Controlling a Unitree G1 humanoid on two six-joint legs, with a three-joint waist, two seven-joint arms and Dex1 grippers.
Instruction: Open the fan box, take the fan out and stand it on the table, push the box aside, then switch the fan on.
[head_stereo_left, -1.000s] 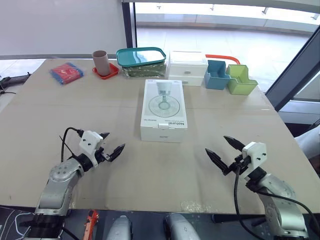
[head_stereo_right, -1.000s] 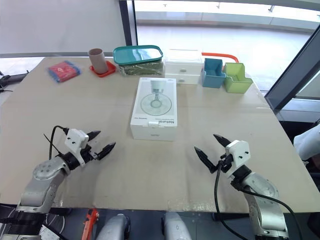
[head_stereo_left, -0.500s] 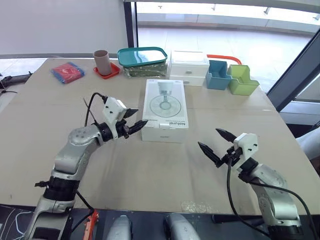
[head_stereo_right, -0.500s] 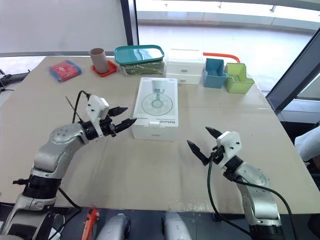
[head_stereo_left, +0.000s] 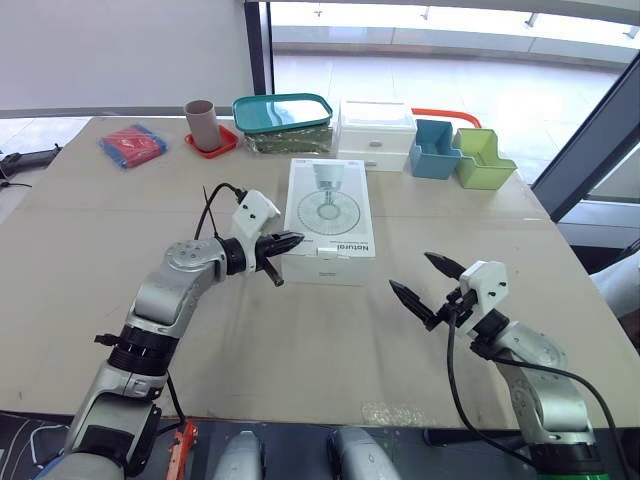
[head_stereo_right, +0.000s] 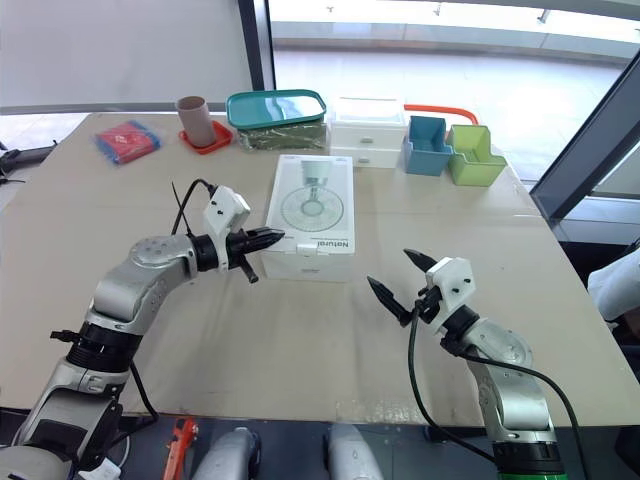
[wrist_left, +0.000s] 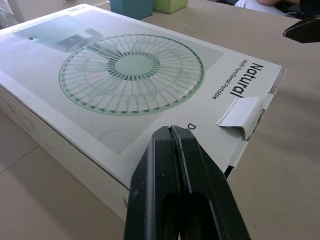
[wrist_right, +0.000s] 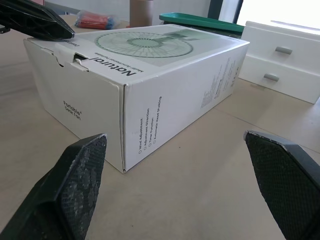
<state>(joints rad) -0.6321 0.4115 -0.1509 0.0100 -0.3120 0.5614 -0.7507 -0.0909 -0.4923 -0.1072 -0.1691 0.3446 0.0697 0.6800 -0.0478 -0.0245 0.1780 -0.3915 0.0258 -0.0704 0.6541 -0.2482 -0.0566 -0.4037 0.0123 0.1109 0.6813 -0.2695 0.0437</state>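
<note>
- Since a second ago, the left hand (wrist_left: 172, 131) has swung up from over the open counter left of the box to the near-left corner of the fan box (head_stereo_left: 330, 215). The right hand (head_stereo_left: 412, 272) has crept a little closer, and the box has not shifted.
- The fan box lies flat and closed at mid-counter, with its tuck flap (wrist_left: 242, 116) at the 6 o'clock end, one corner slightly lifted.
- The left hand sits at about 8 o'clock of the box, fingers pressed together in its wrist view, tip over the lid's near edge. Whether it touches the box cannot be told.
- The right hand hangs at about 4 o'clock of the box, well apart from it, fingers spread wide and holding nothing.
- Risk: nothing braces the box, so a poke at the flap could likely slide the light carton toward 12 o'clock, into the white drawer unit (head_stereo_left: 375, 135).
- Risk: the closed tip may skate over the smooth lid instead of catching the flap.
- Risk: prying too hard could tear the tab.
</note>
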